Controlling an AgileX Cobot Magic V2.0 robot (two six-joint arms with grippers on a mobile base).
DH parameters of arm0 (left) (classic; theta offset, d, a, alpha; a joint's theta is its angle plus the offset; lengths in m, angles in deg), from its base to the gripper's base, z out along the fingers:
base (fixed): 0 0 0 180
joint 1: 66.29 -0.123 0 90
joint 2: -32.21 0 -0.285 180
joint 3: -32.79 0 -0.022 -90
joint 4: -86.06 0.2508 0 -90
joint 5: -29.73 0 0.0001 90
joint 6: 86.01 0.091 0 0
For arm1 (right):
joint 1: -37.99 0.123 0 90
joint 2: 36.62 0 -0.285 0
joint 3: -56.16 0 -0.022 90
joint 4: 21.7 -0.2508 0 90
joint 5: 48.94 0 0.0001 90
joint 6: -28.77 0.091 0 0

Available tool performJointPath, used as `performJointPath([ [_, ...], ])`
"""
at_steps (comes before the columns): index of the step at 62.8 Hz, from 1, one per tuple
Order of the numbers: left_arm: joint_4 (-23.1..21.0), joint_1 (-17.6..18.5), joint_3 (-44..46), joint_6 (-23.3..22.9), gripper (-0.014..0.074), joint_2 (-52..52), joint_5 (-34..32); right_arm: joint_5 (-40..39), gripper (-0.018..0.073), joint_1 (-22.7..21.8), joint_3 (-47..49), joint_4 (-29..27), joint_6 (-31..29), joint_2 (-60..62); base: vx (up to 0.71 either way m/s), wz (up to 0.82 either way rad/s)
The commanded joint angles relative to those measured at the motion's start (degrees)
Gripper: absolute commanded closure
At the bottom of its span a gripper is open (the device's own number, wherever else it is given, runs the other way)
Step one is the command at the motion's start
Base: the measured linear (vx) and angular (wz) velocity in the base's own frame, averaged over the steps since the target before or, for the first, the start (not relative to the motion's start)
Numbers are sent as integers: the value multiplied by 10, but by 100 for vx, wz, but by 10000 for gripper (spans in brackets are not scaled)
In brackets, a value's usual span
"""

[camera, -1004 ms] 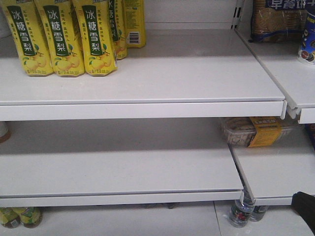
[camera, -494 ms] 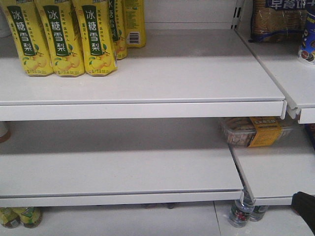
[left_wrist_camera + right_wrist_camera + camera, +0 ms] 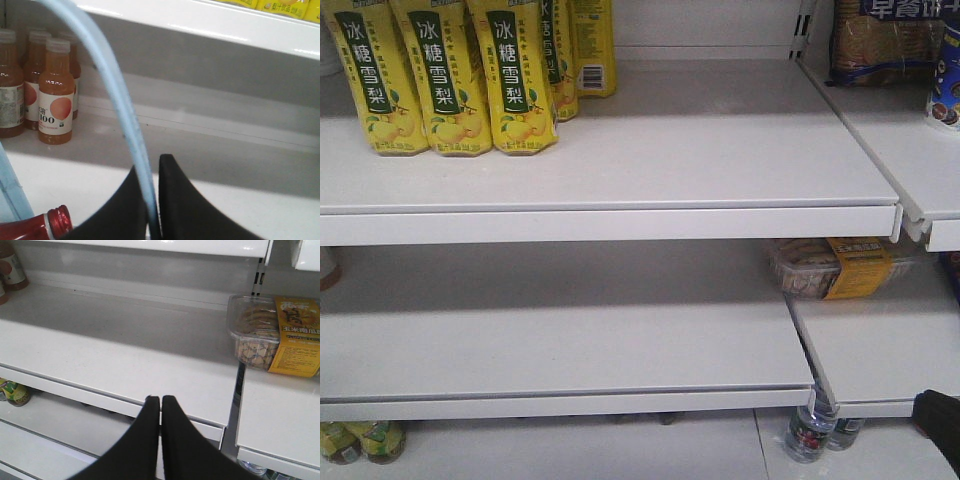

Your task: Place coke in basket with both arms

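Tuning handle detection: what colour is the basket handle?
Pale blue; the basket handle shows best in the left wrist view.

Before me: white shelves (image 3: 620,150), two tiers. Yellow pear-drink bottles (image 3: 445,75) lined up at upper shelf's left end. My left wrist view: orange juice bottles (image 3: 55,95) with white caps, grouped at back left of lower shelf. My right wrist view: clear snack tub with yellow label (image 3: 277,335) on adjoining shelf, right side. Water bottles (image 3: 812,430) stand below on bottom level; blue-trimmed biscuit pack (image 3: 880,40) top right.
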Motion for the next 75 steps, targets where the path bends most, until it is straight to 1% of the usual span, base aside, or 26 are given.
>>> performJointPath([
  [1, 25, -1, -5, 27, 603, -13, -89, -40, 564, -2, 16, 10, -2, -3, 0, 0],
  [75, 25, -1, -5, 27, 603, -12, -90, -40, 564, -3, 14, 8, -2, -3, 0, 0],
])
